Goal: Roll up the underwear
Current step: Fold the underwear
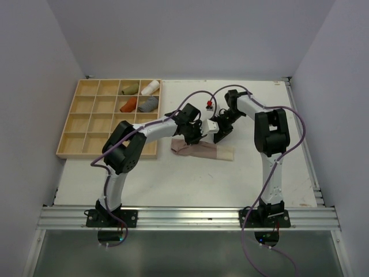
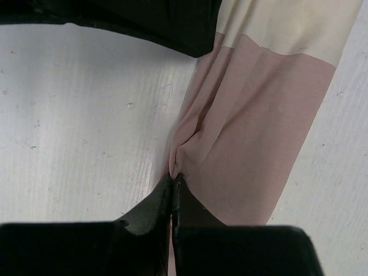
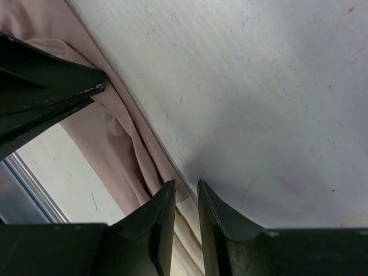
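left gripper (image 2: 173, 175) is clamped on an edge fold of the pale underwear (image 1: 203, 152); right gripper (image 3: 186, 190) jaws stand narrowly apart at the same edge, grip cannot be told.

The white table (image 1: 230, 179) bears a wooden compartment tray (image 1: 86, 124) at its left and pale pink underwear (image 1: 209, 152) mid-table.

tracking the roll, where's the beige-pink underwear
Top view: the beige-pink underwear lies mid-table, right of the wooden tray, its left end left of the left gripper.
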Robot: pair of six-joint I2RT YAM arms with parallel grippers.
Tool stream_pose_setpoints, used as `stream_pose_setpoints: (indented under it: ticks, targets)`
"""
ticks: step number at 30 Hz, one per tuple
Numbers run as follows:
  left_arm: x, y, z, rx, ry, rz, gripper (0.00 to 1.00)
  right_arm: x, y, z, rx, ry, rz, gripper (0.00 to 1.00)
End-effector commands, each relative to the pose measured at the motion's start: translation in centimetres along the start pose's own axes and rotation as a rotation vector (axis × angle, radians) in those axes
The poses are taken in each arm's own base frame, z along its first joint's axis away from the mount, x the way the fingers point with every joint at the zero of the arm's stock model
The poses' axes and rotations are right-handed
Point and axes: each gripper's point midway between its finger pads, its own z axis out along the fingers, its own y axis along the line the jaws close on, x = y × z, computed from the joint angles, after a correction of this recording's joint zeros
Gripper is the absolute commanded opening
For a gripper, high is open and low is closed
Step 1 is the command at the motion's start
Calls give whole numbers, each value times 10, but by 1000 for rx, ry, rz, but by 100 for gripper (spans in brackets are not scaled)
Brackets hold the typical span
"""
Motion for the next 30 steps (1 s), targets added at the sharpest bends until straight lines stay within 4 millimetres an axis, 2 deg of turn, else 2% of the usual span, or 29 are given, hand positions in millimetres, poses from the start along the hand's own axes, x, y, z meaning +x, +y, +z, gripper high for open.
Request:
stream_pose_setpoints:
  ticks: [1, 7, 8, 10, 14, 15, 18, 21, 22, 23, 25, 26, 28, 29, 30]
  targets:
    - [-24, 21, -17, -106, -77, 26, 3, 8, -9, 6, 29, 17, -7, 27]
    - [-17, 29, -1, -125, -58, 16, 30, 9, -7, 3, 29, 24, -14, 24]
    - [-19, 33, -2, -144, -60, 13, 38, 9, -6, 1, 31, 26, -16, 24]
    - [-29, 40, -10, -176, -79, 20, 42, 10, -8, -3, 56, 28, -24, 23]
    - [-58, 66, -47, -340, -137, 37, 48, 22, -18, -1, 92, 68, -5, 20]
    - [-71, 71, -66, -380, -170, 44, 50, 26, -19, 0, 90, 79, 3, 19]
    - [-87, 83, -104, -481, -203, 46, 56, 43, -16, 4, 80, 117, 23, 18]
    - [-80, 82, -129, -521, -185, 12, 58, 61, -5, 6, 48, 145, 49, 17]
    - [-77, 78, -133, -511, -183, 2, 58, 65, -1, 7, 38, 149, 63, 16]
    - [-69, 66, -132, -453, -169, -8, 58, 75, 5, 9, 11, 159, 83, 16]
    - [-55, 47, -138, -387, -156, -21, 56, 81, 12, 8, 8, 158, 102, 15]
    - [-42, 23, -131, -281, -135, -21, 52, 89, 15, 11, 0, 168, 116, 12]
    - [-22, -5, -123, -165, -91, -64, 42, 100, 20, 12, 0, 185, 145, 8]
    - [-5, -17, -114, -125, -51, -113, 39, 103, 21, 12, -2, 185, 151, 8]
    - [5, -24, -109, -99, -23, -137, 36, 104, 25, 13, -19, 180, 157, 7]
